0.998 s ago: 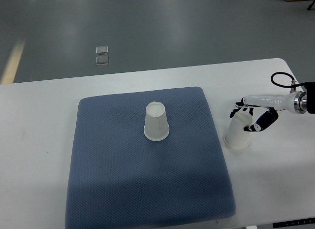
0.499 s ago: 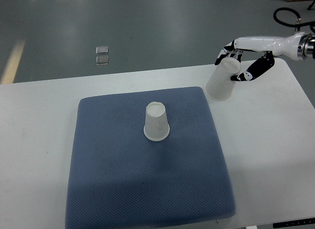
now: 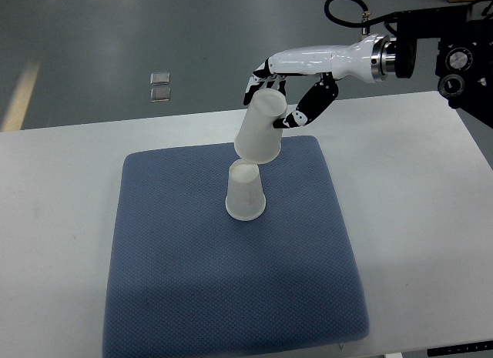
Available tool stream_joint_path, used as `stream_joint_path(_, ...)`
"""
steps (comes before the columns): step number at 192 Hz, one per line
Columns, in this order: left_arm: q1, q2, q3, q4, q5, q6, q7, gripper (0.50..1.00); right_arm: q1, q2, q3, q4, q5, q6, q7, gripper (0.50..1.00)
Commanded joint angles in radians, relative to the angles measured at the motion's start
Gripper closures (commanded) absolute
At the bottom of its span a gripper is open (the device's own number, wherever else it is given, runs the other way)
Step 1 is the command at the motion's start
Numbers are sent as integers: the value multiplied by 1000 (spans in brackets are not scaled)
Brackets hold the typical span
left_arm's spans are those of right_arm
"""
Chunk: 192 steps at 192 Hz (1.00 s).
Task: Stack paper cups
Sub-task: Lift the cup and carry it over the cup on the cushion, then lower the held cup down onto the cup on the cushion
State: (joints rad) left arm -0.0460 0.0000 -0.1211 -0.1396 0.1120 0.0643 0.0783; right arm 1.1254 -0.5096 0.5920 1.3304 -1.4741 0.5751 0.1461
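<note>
Right hand of mine grips a white paper cup upside down near its closed base, tilted, wide rim low. Its rim hangs just above a second cup, also white and inverted, standing on the blue mat toward the table's far edge, about midway across.

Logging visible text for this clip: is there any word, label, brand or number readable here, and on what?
None readable.
Held paper cup in the right robot hand: plain white.
Paper cup on the mat: plain.
Blue mat: no print.
</note>
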Motion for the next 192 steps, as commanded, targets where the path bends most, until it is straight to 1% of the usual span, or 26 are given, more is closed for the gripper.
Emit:
stream_joint_path(1, 0, 0, 0, 0, 0, 0, 0, 500, -1, 28, -4, 0, -15, 19, -8, 989)
stream_joint_path(25, 0, 0, 0, 0, 0, 0, 0, 500, -1, 48, -4, 0, -25, 29, -10, 989)
stream_joint_path(104, 0, 0, 0, 0, 0, 0, 0, 500, -6, 52, -31, 1, -68, 31, -20, 975)
stream_joint_path(192, 0, 0, 0, 0, 0, 0, 0, 500, 1, 52, -40, 1, -66, 36, -23, 975)
